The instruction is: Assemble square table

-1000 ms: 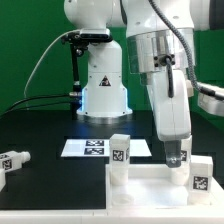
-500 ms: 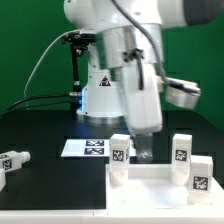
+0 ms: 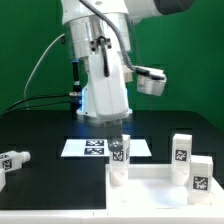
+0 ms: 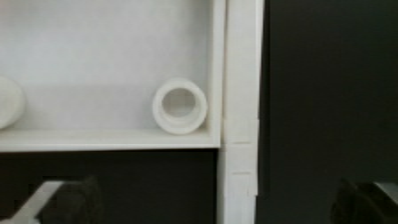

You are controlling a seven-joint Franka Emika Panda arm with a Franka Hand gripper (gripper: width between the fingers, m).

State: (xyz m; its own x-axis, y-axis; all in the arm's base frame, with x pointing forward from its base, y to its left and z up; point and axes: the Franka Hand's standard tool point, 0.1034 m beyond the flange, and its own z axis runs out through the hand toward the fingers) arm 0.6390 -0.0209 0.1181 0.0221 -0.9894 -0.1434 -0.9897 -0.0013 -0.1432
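The square table's white slab (image 3: 160, 192) lies at the front right of the exterior view, rim up. A tagged white leg (image 3: 119, 156) stands at its back left corner. Two more legs (image 3: 181, 150) (image 3: 199, 174) stand at its right side, and another leg (image 3: 12, 163) lies loose at the far left. My gripper (image 3: 118, 142) hangs open in front of the back left leg, apart from it. In the wrist view the slab (image 4: 89, 60) shows a round ring (image 4: 178, 105) beside its raised rim (image 4: 240, 100). The gripper (image 4: 217, 205) holds nothing, its dark fingers (image 4: 63, 200) wide apart.
The marker board (image 3: 92, 148) lies flat on the black table behind the slab, in front of the arm's white base (image 3: 103, 95). A green wall closes the back. A cable hangs at the exterior view's left of the base.
The arm has swung from over the right-hand legs toward the exterior view's left, ending in front of the back left leg. The gripper stayed open and empty throughout.
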